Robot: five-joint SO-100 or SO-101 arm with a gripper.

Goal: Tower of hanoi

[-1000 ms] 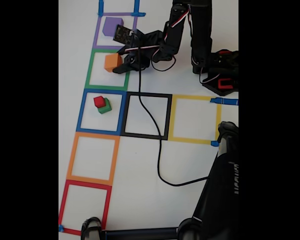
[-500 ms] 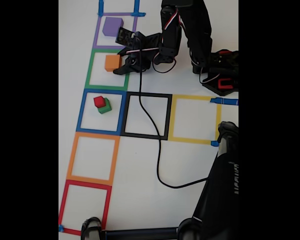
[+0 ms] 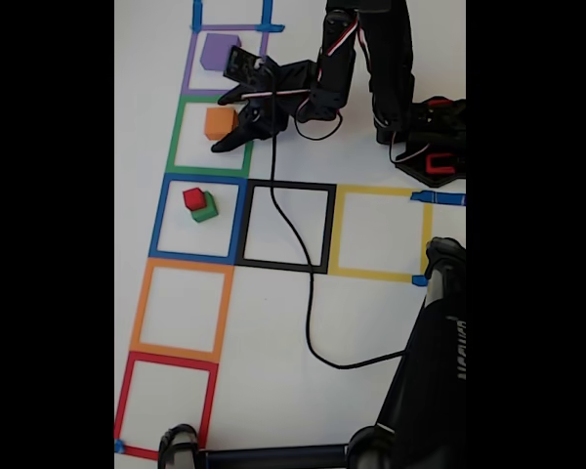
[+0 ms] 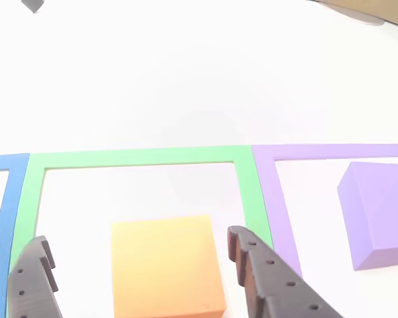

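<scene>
The jaws stand wide open with one black finger on each side of the orange cube (image 3: 218, 122), not closed on it; in the fixed view the gripper (image 3: 227, 119) reaches in from the right and sits low over the green tape square (image 3: 179, 137), where that cube rests on the white tabletop (image 3: 273, 322). Just above it in this view, the purple cube (image 3: 218, 51) sits inside the purple tape square (image 3: 189, 63). Below, in the blue tape square (image 3: 160, 217), the red cube (image 3: 194, 198) is stacked on the green cube (image 3: 206, 209). A black cable (image 3: 308, 293) trails from the arm down across the black tape square (image 3: 285, 186). In the other view, the two fingers (image 4: 265, 278) flank the orange cube (image 4: 167, 265) with a visible gap of tabletop on either side, so neither appears to touch it. The cube lies inside the green tape outline (image 4: 139, 158), and the purple cube (image 4: 378, 209) sits to the right within the purple outline (image 4: 278, 199), well apart from the gripper (image 4: 138, 268).
</scene>
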